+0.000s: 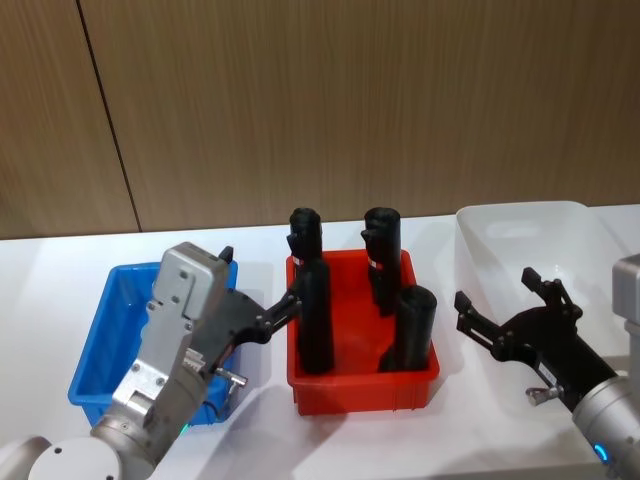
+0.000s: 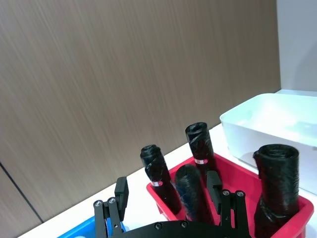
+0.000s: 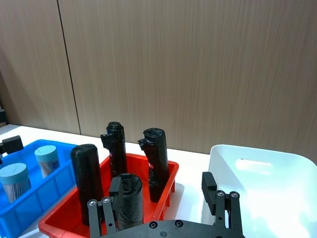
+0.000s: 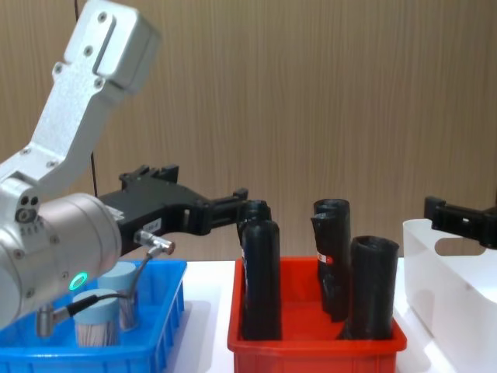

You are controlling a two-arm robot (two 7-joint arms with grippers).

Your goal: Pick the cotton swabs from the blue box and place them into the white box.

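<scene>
From the head: spotted left gripper [image 1: 260, 280] above the glossy blue box [image 1: 95, 350], fingers spread. Also saw right gripper [image 1: 495, 288] over the near edge of the milky, round-cornered white box [image 1: 520, 215], fingers spread too. Left wrist: caught crinkly black rolls [image 2: 198, 144] upright in a red bin [image 2: 297, 213]. Right wrist: found the cotton swabs [image 3: 47, 159], two clear tubs with flat pale lids, sitting in the blue box. Chest: same tubs, low behind the blue wall.

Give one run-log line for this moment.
left gripper: open, by blue box | right gripper: open, by white box | cotton swabs: in blue box
</scene>
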